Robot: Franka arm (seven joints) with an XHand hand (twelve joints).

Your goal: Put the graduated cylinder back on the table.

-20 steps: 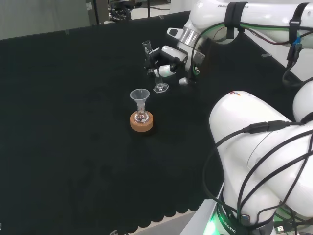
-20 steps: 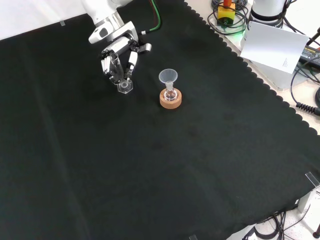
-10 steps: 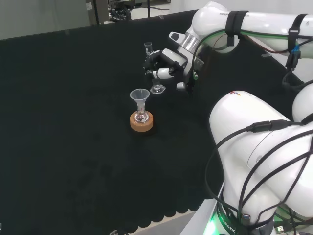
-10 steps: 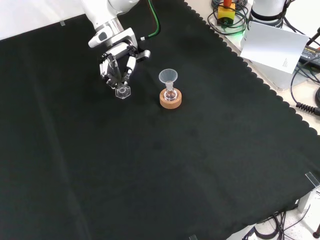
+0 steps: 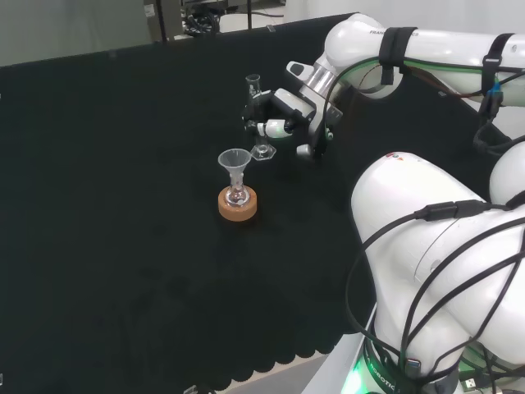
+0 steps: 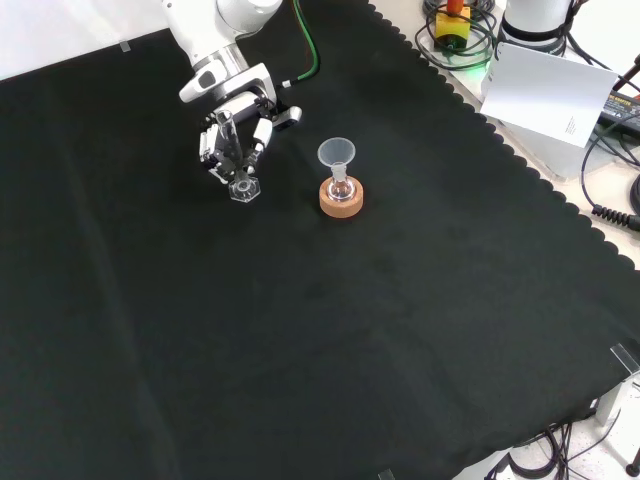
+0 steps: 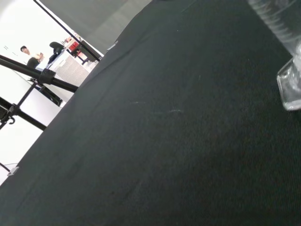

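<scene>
Nearly done: the hand (image 6: 236,135), upper left of the front view, grips the graduated cylinder (image 6: 241,186) (base at or just above the cloth (image 6: 400,330)), so release remains.

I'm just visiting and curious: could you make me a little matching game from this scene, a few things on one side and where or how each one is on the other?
Things:
1. cylinder
2. funnel
3. cork ring
4. hand

States:
A. sits in the flask's neck
B. curled round clear glassware
C. lies under the flask
D. upright, hexagonal foot at the cloth

Pairs: 1-D, 2-A, 3-C, 4-B
</scene>
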